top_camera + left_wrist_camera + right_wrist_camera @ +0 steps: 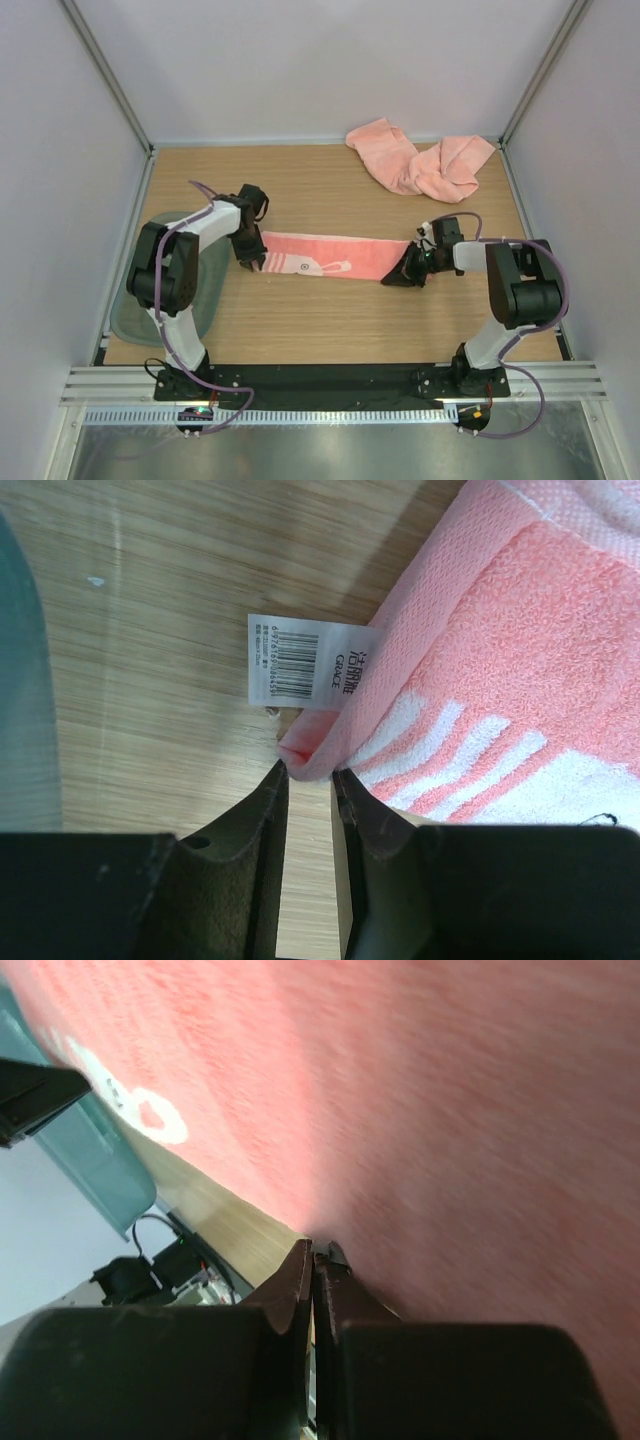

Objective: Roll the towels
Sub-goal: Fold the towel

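Salmon-pink terry is nipped from both ends. The left gripper (308,772), jaws a sliver apart, pinches a corner at the left end of the towel (330,257), just beside its barcode label (310,660). The right gripper (315,1252), jaws pressed together, holds the right end. The towel lies stretched flat across the middle of the table (330,320). I judge this the laying-out step; rolling next calls for turning one end over evenly. The spare towel lies heaped at the far right. The grey-green tray (125,322), near left under the left arm, shows nothing in it.
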{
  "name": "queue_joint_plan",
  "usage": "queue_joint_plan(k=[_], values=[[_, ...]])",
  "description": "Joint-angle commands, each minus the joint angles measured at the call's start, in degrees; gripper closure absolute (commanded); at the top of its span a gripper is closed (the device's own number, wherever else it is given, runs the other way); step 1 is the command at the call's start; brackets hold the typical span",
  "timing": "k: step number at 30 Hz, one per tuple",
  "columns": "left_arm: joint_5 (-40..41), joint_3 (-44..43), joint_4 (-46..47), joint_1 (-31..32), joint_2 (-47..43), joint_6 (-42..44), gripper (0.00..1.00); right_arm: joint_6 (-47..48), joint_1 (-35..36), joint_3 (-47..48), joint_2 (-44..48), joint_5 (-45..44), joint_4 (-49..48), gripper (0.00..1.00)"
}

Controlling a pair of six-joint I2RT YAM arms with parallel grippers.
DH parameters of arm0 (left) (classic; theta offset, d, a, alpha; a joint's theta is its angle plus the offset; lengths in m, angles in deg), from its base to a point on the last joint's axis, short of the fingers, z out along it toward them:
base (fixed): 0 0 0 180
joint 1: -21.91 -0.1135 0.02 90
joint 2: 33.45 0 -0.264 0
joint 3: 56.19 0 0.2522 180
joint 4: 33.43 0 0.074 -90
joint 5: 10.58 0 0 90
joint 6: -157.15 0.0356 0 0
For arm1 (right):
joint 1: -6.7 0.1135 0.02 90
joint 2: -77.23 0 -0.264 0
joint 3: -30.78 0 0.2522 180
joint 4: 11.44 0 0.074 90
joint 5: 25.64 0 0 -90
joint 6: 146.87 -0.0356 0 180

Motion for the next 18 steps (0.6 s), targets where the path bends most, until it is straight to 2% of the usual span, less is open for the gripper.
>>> queue_joint_plan(k=[1, 10, 15, 18], values=[[2.07, -1.76, -1.09, -1.03, 0.77, 0.64, 0.76, 1.30, -2.37, -1.58, 4.76, -7.65, 4.64, 0.99], [2.25, -1.68, -1.53, -1.12, 0.15, 0.99, 0.76, 2.35, -15.20, -0.53, 7.93, -10.39, 11.32, 0.99], [1.64, -1.67, -1.61, -1.21, 0.07, 0.99, 0.77, 3.40, -17.93, 1.84, 10.82, -20.66, 19.22, 0.99], [1.46, -1.76, -1.96, -1.12, -0.11, 0.90, 0.77, 2.97, -18.11, 2.55, 17.23, -26.73, 22.31, 0.96]])
